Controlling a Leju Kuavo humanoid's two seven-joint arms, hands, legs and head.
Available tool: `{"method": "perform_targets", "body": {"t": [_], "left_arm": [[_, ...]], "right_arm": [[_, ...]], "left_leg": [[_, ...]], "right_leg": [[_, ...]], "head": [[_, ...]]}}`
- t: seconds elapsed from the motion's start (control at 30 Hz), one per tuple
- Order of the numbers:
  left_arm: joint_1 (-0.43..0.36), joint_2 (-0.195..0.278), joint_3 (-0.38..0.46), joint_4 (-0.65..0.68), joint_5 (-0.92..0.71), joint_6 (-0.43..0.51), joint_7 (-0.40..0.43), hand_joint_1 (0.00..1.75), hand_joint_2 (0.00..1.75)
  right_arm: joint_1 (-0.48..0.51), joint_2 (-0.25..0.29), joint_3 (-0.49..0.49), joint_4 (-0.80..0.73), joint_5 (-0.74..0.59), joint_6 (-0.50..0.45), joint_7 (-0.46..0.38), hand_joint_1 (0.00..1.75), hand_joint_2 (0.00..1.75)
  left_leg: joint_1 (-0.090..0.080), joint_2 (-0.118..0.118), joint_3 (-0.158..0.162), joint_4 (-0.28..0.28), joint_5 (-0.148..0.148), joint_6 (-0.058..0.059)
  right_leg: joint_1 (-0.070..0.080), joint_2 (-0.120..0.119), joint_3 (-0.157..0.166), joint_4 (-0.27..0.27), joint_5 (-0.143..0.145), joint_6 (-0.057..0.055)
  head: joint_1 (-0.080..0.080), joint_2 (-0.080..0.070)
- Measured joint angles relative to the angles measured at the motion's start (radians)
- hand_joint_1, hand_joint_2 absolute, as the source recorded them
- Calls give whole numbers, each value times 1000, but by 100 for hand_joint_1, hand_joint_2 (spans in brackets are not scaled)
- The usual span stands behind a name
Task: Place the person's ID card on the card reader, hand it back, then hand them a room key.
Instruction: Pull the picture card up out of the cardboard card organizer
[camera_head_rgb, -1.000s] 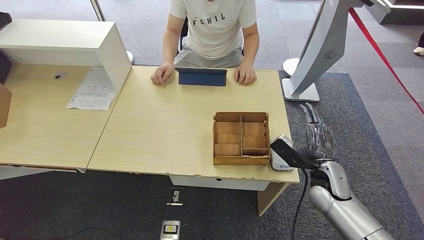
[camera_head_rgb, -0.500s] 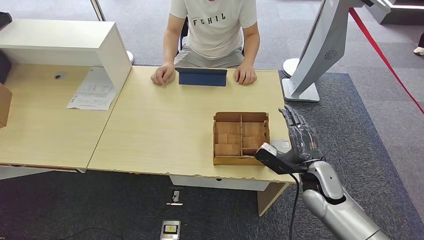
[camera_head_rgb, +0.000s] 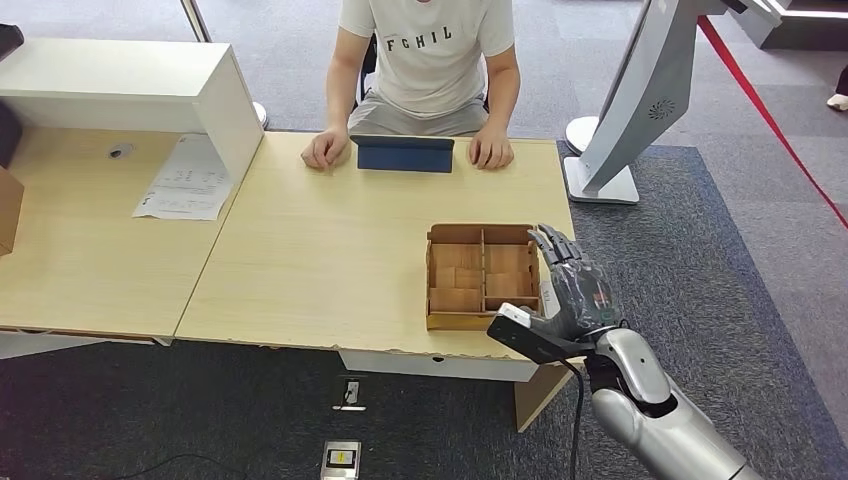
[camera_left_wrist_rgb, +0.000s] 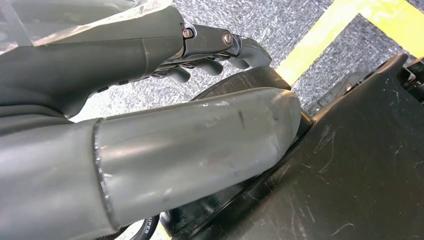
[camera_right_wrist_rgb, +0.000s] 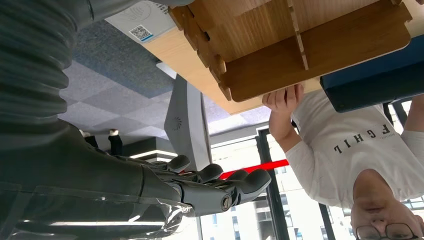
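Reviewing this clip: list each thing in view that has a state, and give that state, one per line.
right hand: raised at the table's right edge beside the wooden box, fingers extended, holding nothing.
left hand: hanging by the robot's body over the floor, fingers extended, holding nothing.
wooden box: upright on the table, visible compartments empty.
blue tablet case: standing propped open between the person's hands.
person's hands: resting on the table.
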Motion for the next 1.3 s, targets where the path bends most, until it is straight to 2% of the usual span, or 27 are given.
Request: {"method": "perform_targets", "body": {"t": [0.43,0.87,1.3], "left_arm": [[0,0,0,0,-11,-7,9,0,0],[0,1,0,0,-18,-14,9,0,0],[-1,0,0,-2,-25,-17,12,0,0]], "right_arm": [[13,-3,2,-31,1,29,18,0,175],[112,-25,-23,-132,-19,80,163,0,175],[172,-11,-35,-203,36,102,183,0,175]], "left_leg": [[0,0,0,0,0,0],[0,0,0,0,0,0],[0,0,0,0,0,0]], "right_leg": [[0,0,0,0,0,0],[0,0,0,0,0,0],[0,0,0,0,0,0]], "head": [[0,0],[0,0],[0,0]]}}
